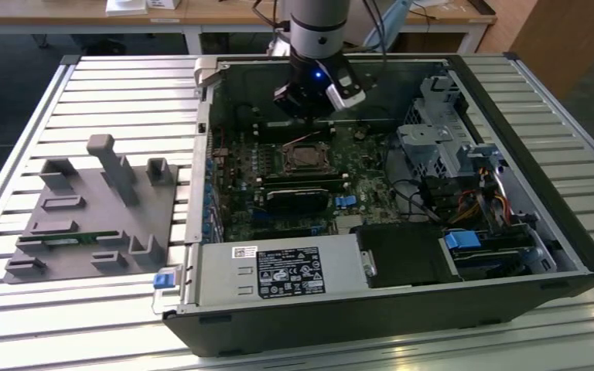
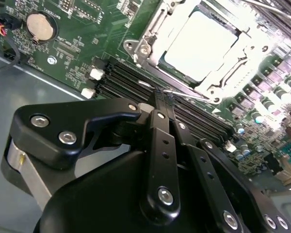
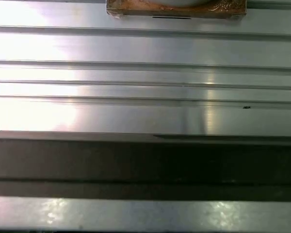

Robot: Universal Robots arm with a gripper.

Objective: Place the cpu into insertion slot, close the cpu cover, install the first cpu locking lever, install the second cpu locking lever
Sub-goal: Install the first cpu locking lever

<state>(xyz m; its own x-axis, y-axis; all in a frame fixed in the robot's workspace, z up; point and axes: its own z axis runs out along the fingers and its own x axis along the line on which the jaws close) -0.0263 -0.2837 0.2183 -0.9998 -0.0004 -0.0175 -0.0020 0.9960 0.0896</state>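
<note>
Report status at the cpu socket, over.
The gripper: jaws shut, tips at the lever wire beside the cpu cover. The cpu seated, cover down over it. The memory slots close by the tips.

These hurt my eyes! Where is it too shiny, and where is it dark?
In the second wrist view, glare whitens the cpu and cover, while the gripper looks dark. In the first wrist view, white glare sits on the slats. In the exterior view, the case is dim inside.

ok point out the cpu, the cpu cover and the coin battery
cpu (image 2: 203, 46), second wrist view, metal top
cpu cover (image 2: 157, 33), second wrist view, frame edge
coin battery (image 2: 40, 26), second wrist view, centre
</note>
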